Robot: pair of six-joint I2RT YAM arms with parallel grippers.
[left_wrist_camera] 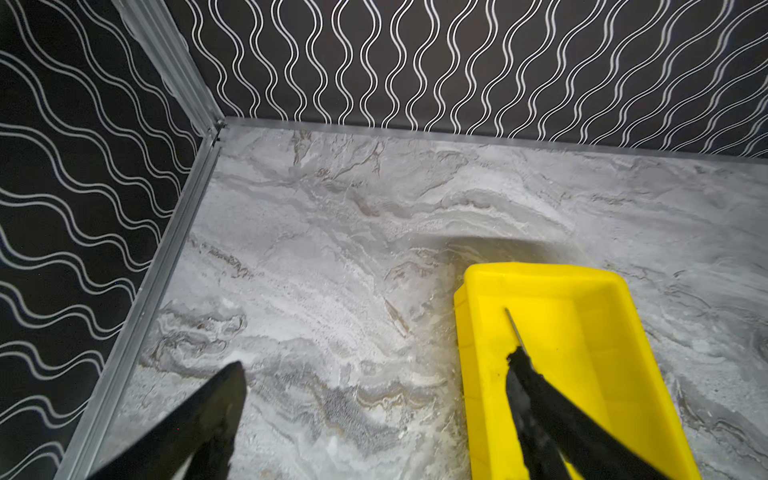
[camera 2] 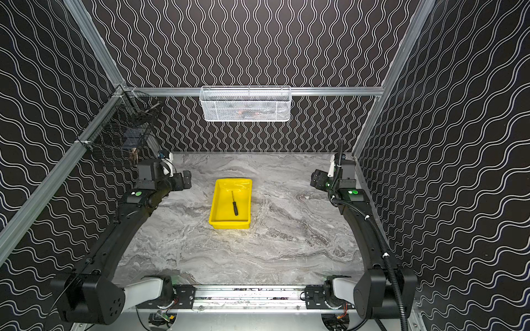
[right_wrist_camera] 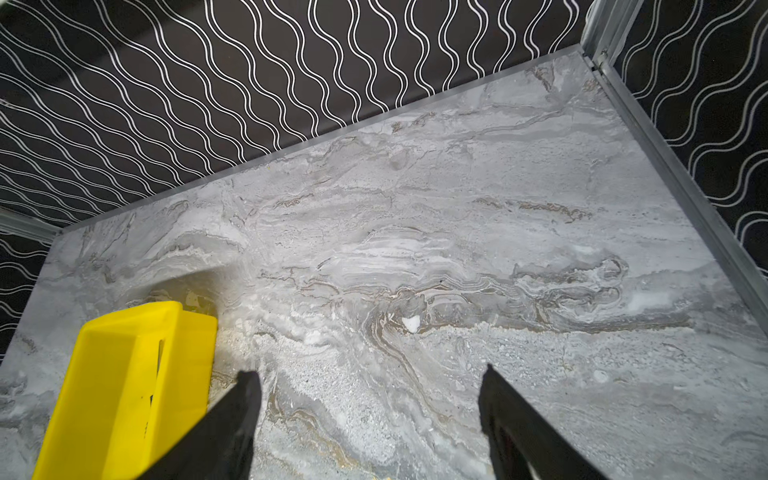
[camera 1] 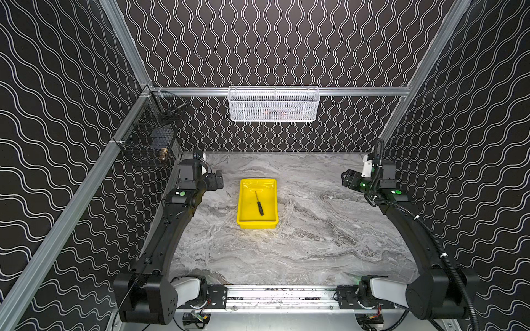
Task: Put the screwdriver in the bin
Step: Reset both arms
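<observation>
Screwdriver [camera 1: 259,204] lies flat inside the yellow bin [camera 1: 243,226]; we note left gripper [left_wrist_camera: 376,361] and right gripper [right_wrist_camera: 369,370] both spread wide.

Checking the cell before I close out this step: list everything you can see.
screwdriver: 1, black handle and silver shaft, lying inside the bin
bin: 1, yellow, mid-table
white mesh basket: 1, white, hung on the back-wall rail; contents unclear
black wire basket: 1, black, hung on the left-wall rail; contents unclear
table: 1, grey marble pattern, under the bin
left gripper: 1, black, open and empty, far left of the table
right gripper: 1, black, open and empty, far right of the table
</observation>
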